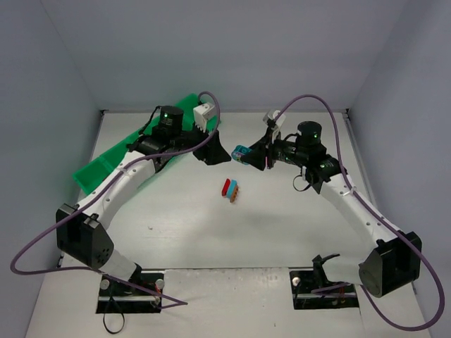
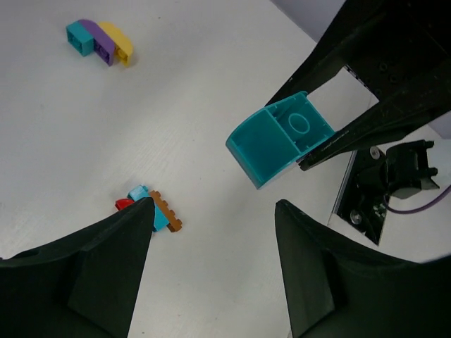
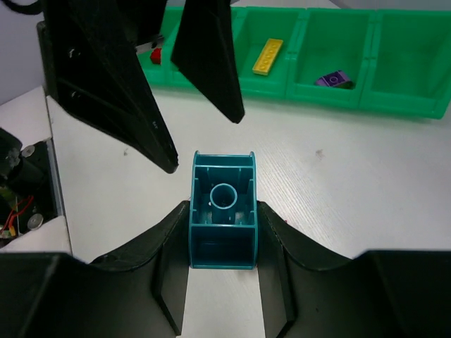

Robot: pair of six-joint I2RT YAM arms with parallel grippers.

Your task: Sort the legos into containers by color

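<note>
Teal brick (image 3: 224,229) sits pinched in the right tool (image 3: 224,211); the left tool (image 2: 211,236), spread, should probably close squarely across it before release.

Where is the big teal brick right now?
Top view, mid-table: the teal brick is clamped in the right gripper, right next to the open left gripper, beyond the loose brick stack.

Green tray (image 1: 99,165) partly hidden under left arm (image 1: 134,172); right wrist view cuts tray at top edge. Red brick (image 3: 156,55) half behind left hand's finger (image 3: 106,84). Tabletop cluster (image 2: 158,210) partly behind finger, count unclear.
</note>
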